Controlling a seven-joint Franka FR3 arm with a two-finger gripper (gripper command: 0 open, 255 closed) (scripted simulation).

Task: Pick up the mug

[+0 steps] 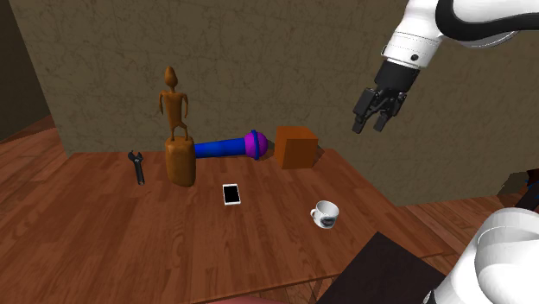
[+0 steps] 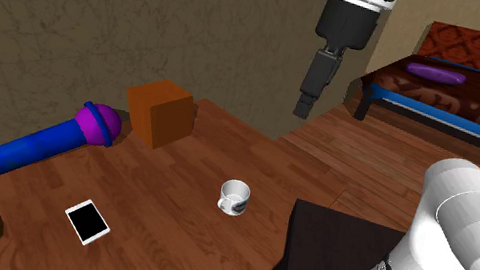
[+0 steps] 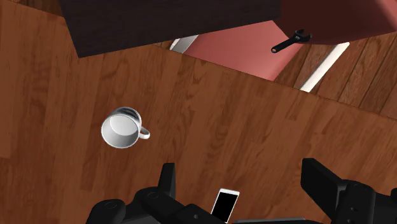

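A small white mug (image 1: 326, 214) stands upright on the wooden table (image 1: 104, 233), close to its front edge and near the stand. The second exterior view has the mug (image 2: 234, 197) with a dark mark on its side. My black gripper (image 1: 369, 125) hangs high in the air, well above the table and behind the mug, open and holding nothing. It appears as a dark column (image 2: 304, 105) in the second exterior view. Seen from the wrist, the mug (image 3: 122, 129) lies far below and off to one side of the open gripper (image 3: 245, 184), its mouth facing up.
On the table are an orange box (image 1: 296, 147), a blue and purple microphone-shaped object (image 1: 233, 147), a brown wooden figurine (image 1: 177, 129), a black wrench (image 1: 137, 166) and a white-edged phone (image 1: 231, 194). The dark stand (image 2: 326, 266) is beside the mug. A bed (image 2: 469, 93) stands behind.
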